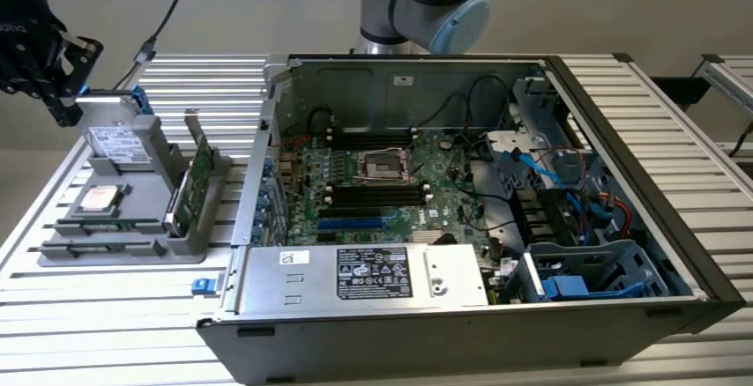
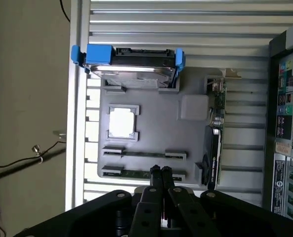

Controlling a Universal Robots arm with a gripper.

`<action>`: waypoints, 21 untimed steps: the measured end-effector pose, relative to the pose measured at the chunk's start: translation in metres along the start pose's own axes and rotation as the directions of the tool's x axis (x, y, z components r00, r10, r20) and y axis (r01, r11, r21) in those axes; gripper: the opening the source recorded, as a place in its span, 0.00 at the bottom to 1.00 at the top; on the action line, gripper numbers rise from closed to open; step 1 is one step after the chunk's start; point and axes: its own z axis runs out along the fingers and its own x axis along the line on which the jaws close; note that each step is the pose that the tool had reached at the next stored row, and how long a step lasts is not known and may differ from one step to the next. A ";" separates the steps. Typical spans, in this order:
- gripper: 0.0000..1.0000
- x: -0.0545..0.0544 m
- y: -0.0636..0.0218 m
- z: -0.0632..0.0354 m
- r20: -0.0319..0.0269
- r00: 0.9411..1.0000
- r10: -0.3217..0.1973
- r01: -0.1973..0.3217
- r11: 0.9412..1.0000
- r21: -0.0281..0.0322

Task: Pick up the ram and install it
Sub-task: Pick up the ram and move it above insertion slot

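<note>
Ram [image 2: 134, 174]: thin green stick, set on edge in a slot of the grey holder [image 2: 156, 128], at the holder's end opposite the hard drive [image 2: 131, 66].
Gripper [image 2: 161, 172]: above the holder's ram end, fingers pressed together, grasping nothing, apart from the ram.
Processor chip [image 2: 121, 122]: in the holder's square pocket, between drive and ram slots.
Green card [image 2: 216, 123]: upright along the holder's side nearest the computer case [image 1: 412, 69].

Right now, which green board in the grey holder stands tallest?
The broad green card, upright at the holder's edge by the computer case. The ram sits low and thin in its slot.
</note>
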 end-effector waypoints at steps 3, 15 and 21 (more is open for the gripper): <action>0.10 0.000 0.0000 0.0001 -0.002 1.000 -0.031 0.031 1.000 0.002; 0.10 0.000 0.0000 0.0008 -0.016 0.970 -0.242 0.242 0.970 0.013; 0.10 0.000 -0.0001 0.0010 -0.025 0.938 -0.346 0.346 0.938 0.018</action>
